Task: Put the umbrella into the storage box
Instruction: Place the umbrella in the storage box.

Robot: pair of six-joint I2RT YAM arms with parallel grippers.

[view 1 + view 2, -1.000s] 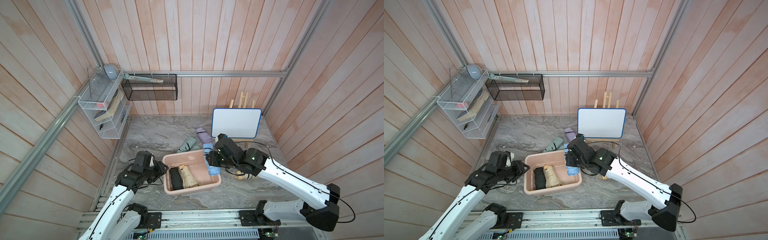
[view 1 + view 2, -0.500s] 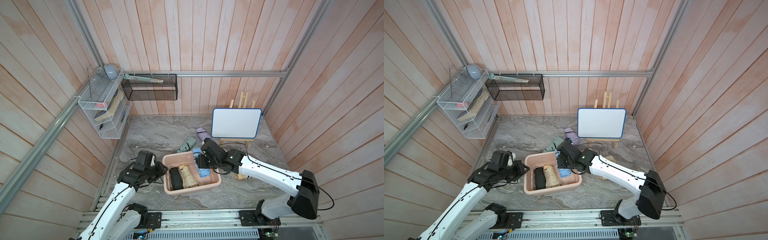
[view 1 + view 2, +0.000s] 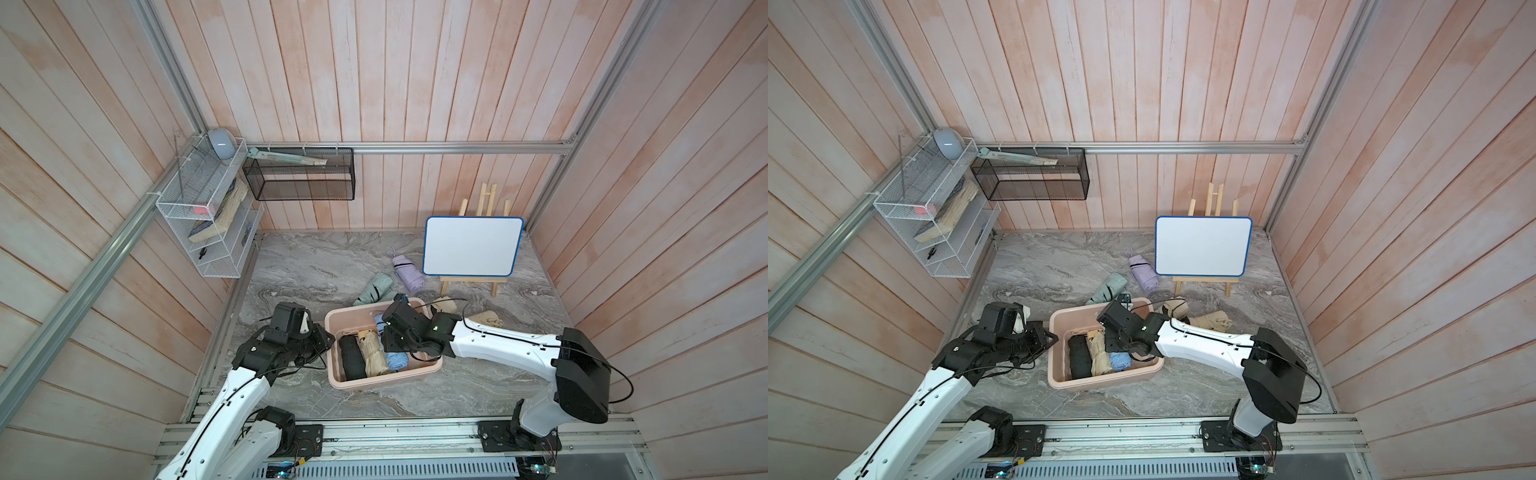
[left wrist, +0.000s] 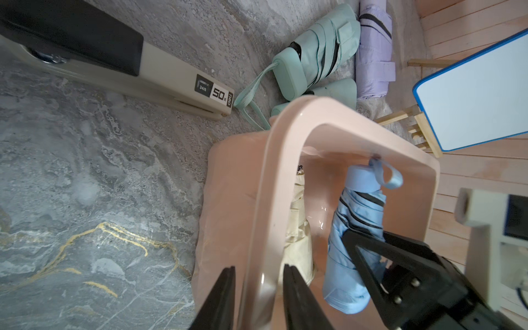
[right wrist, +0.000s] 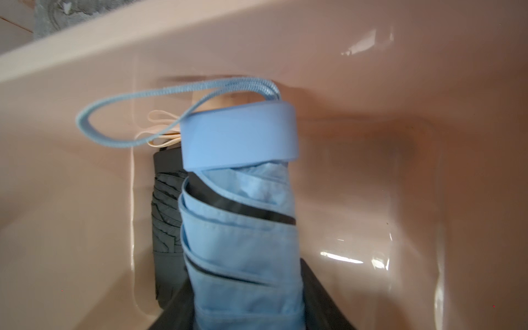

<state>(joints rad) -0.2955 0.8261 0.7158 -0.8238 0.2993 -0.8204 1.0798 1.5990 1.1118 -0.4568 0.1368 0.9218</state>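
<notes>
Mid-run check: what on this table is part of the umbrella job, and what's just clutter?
Job: storage box; blue umbrella, held inside it by the right gripper; black umbrella and beige umbrella already inside; mint umbrella and lilac umbrella waiting on the table; left gripper at the box rim.
Lying about: stapler; whiteboard on its easel; white wire rack; black mesh basket.

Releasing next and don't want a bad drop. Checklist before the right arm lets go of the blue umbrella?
1. Grip: right gripper shut on blue umbrella: ok.
2. Placement: blue umbrella within box walls: ok.
3. Support: blue umbrella resting on box floor: cannot tell.
4. Bracing: left gripper straddles box rim: ok; clamped: cannot tell.
5. Snag: strap inside box: ok.
6. Room: bare floor beside black umbrella and beige umbrella: ok.
</notes>
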